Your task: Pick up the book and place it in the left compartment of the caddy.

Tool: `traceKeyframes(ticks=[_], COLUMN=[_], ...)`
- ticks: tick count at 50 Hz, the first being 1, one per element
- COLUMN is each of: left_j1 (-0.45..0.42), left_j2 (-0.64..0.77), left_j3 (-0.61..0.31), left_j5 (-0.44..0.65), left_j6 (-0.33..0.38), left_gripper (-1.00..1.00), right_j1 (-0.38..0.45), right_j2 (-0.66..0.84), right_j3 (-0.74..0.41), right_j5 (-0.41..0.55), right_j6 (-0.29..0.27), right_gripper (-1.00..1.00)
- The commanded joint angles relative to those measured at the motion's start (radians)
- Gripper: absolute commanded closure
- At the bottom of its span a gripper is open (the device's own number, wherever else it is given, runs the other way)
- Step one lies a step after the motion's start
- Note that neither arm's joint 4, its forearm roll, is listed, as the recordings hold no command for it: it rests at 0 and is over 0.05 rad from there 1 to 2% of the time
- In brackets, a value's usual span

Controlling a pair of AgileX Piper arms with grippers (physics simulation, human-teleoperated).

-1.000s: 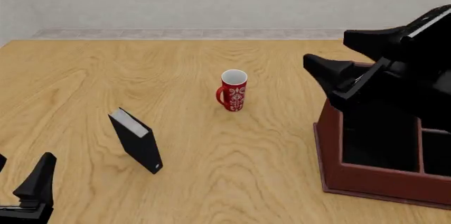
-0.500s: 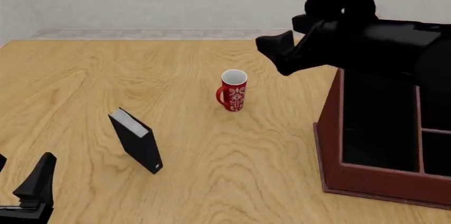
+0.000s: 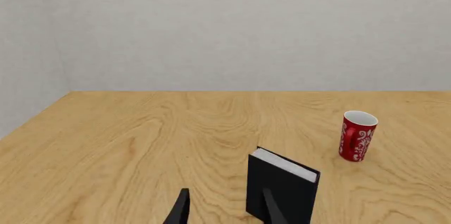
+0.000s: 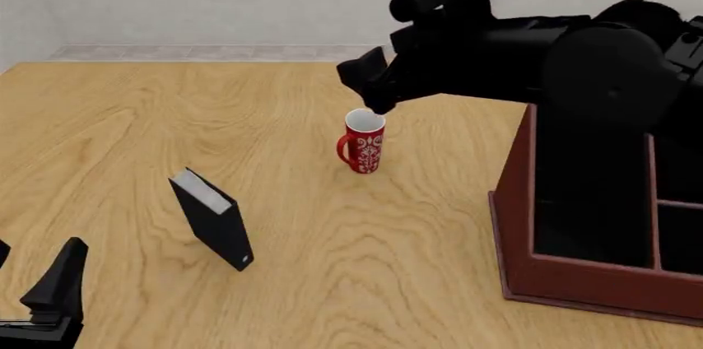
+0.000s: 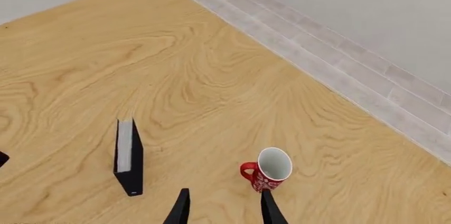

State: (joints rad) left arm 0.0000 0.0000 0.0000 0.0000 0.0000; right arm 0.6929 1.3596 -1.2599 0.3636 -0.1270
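The thin black book (image 4: 214, 221) stands upright on the table at the left, white page edges on top; it also shows in the left wrist view (image 3: 282, 187) and the right wrist view (image 5: 128, 158). The red-brown caddy (image 4: 571, 279) stands at the right, its long left compartment (image 4: 588, 201) black-lined and partly hidden by my right arm. My right gripper (image 4: 368, 90) hangs open and empty high above the mug; its fingers (image 5: 181, 208) show apart. My left gripper (image 4: 28, 271) is open and empty near the front left corner, short of the book, with its fingers (image 3: 181, 211) apart.
A red patterned mug (image 4: 364, 141) stands mid-table between book and caddy, also in the left wrist view (image 3: 357, 136) and the right wrist view (image 5: 270, 170). The wall runs along the table's far edge.
My right arm has swung left and up from over the caddy to above the mug. The left arm, the book and the mug have not moved.
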Motion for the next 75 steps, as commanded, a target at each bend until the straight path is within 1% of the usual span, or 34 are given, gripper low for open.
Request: traceKeyframes(ticks=[1, 14, 23, 37, 46, 75], left_j1=[0.0, 0.0, 0.0, 0.0, 0.0, 0.0], left_j2=[0.0, 0.0, 0.0, 0.0, 0.0, 0.0], left_j3=[0.0, 0.0, 0.0, 0.0, 0.0, 0.0], left_j5=[0.0, 0.0, 0.0, 0.0, 0.0, 0.0], left_j6=[0.0, 0.0, 0.0, 0.0, 0.0, 0.0], left_gripper=[-1.0, -1.0, -1.0, -1.0, -1.0, -1.0], right_j1=[0.051, 0.091, 0.134, 0.167, 0.2, 0.264], right_j2=[0.063, 0.106, 0.15, 0.231, 0.293, 0.419], right_j3=[-0.055, -0.093, -0.136, -0.175, -0.228, -0.345], right_j5=[0.003, 0.001, -0.002, -0.027, -0.028, -0.019], right_j6=[0.003, 0.004, 0.016, 0.033, 0.047, 0.062], right_gripper=[-1.0, -1.0, -1.0, -1.0, -1.0, -1.0])
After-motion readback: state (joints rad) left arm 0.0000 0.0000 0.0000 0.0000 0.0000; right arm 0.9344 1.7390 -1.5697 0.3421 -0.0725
